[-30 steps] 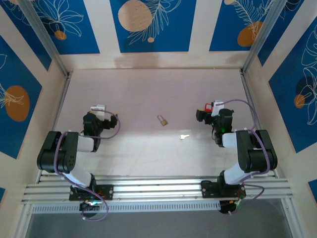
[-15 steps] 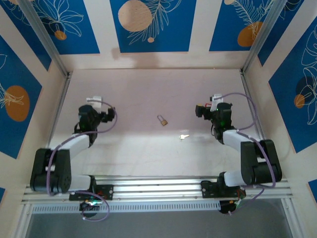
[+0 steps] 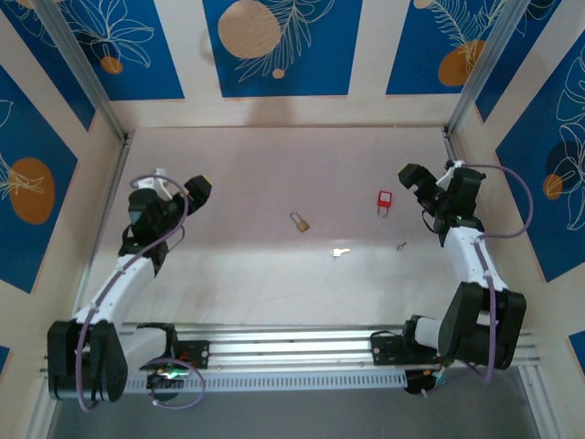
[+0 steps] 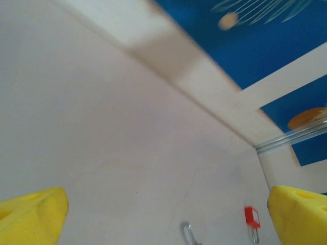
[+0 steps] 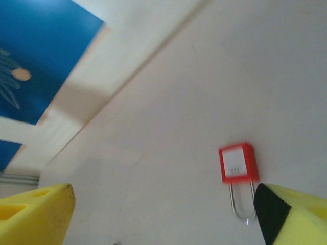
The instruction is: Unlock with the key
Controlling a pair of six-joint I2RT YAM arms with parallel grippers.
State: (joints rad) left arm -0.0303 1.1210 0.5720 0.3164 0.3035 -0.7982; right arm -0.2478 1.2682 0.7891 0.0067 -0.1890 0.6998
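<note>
The key (image 3: pixel 340 251), small, flat and silvery, lies on the pale table right of centre. The small brass padlock (image 3: pixel 300 222) with its steel shackle (image 4: pixel 190 234) lies a little to its left and farther back. My left gripper (image 3: pixel 196 188) is raised at the left, well away from both, yellow fingers (image 4: pixel 31 217) spread open with nothing between them. My right gripper (image 3: pixel 411 177) is raised at the right, behind a red padlock (image 3: pixel 384 201). Its yellow fingers (image 5: pixel 33 215) also stand wide open and empty.
The red padlock (image 5: pixel 237 162) with a white label and steel shackle lies flat on the table, also seen from the left (image 4: pixel 251 218). A tiny dark item (image 3: pixel 400 245) lies near the right arm. Blue-patterned walls enclose the table on three sides.
Both arms have lifted and moved slightly toward the far wall. The right gripper has drawn back from over the red padlock, which now lies fully in view. Key and brass padlock have not moved.
</note>
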